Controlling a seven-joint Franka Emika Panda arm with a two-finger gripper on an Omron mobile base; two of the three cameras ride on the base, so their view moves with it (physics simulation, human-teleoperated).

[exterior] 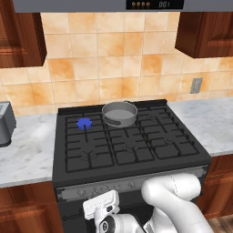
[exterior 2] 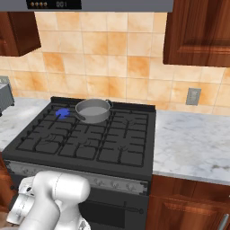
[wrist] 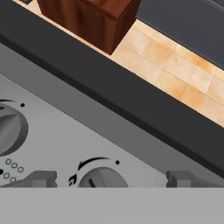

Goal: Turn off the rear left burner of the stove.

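At the front of the stove (exterior: 132, 145), low against its silver knob strip (wrist: 87, 131), my gripper (wrist: 111, 178) sits with its two finger tips spread apart, one to each side of a small round knob (wrist: 101, 178) that lies between them at the bottom of the hand view. I cannot say for sure from this close, cropped angle whether either tip touches the knob. A second, larger-looking knob (wrist: 9, 127) shows at the left edge of the same view, with small dots printed beside it on the strip. Above the strip runs the black edge of the stove, and beyond it I see orange wall tile (wrist: 175, 65) and the corner of a brown wood cabinet (wrist: 87, 17). In the left base view my hand is down in front of the strip, towards its left end. The rear left burner (exterior: 84, 123) is lit, with a bright blue flower-shaped flame at the back left of the black grates, and it appears again in the right base view (exterior 2: 62, 112). Just beside it, towards the middle of the back row, stands a round grey pot (exterior: 119, 113). Grey marble counter (exterior: 27, 150) flanks the stove on both sides.
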